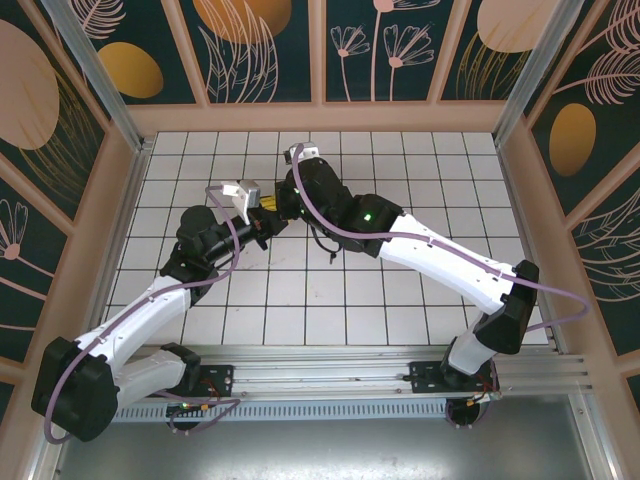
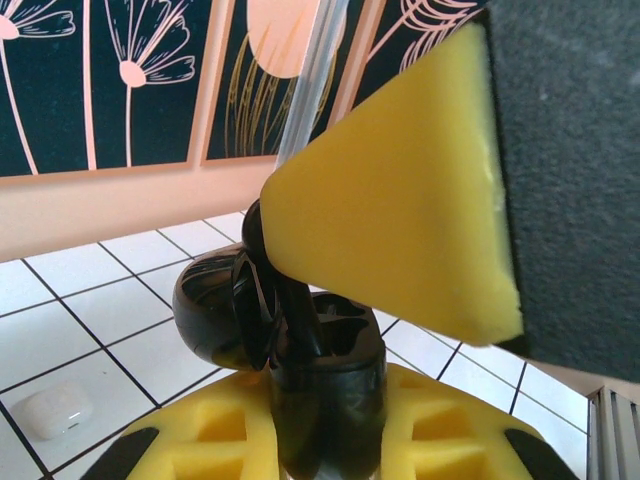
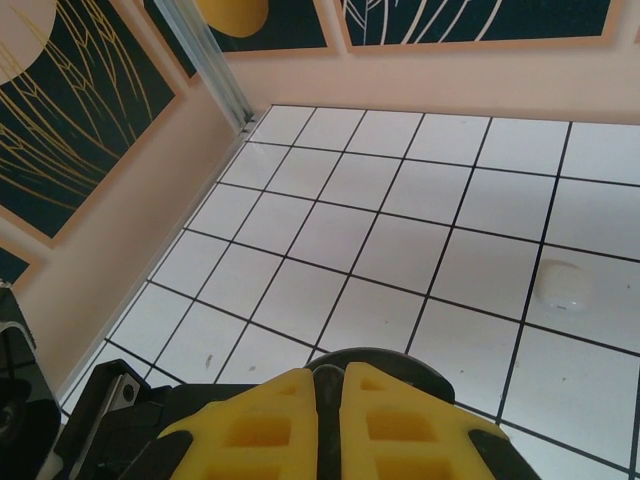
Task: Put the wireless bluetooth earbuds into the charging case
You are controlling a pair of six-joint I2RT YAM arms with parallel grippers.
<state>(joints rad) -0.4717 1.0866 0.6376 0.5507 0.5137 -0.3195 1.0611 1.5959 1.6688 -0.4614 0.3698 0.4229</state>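
**White-tiled table, 2 grippers meeting over an open case**

White tiles with dark grout cover the table (image 1: 330, 300), ringed by walls (image 1: 250, 40) painted with flowers and leaves.

1 black earbud (image 2: 258, 245) sits at the very tip of the right gripper (image 3: 318, 380), whose yellow fingers (image 2: 400, 200) are pressed together to a thin seam and pinch it. The earbud hangs just over the open mouth of the black charging case (image 2: 335, 350), seemingly touching it, though its lower end merges with the black case. The lid of the case (image 2: 215, 310) is swung back to the left.

Around the case's body, the left gripper (image 2: 325, 430) is closed, with 1 yellow pad on each side holding it up off the tiles.

From above, the 2 arms meet near the middle of the table, wrists almost touching.

1 white rounded object (image 2: 55, 410) lies on a tile, apart from the case.
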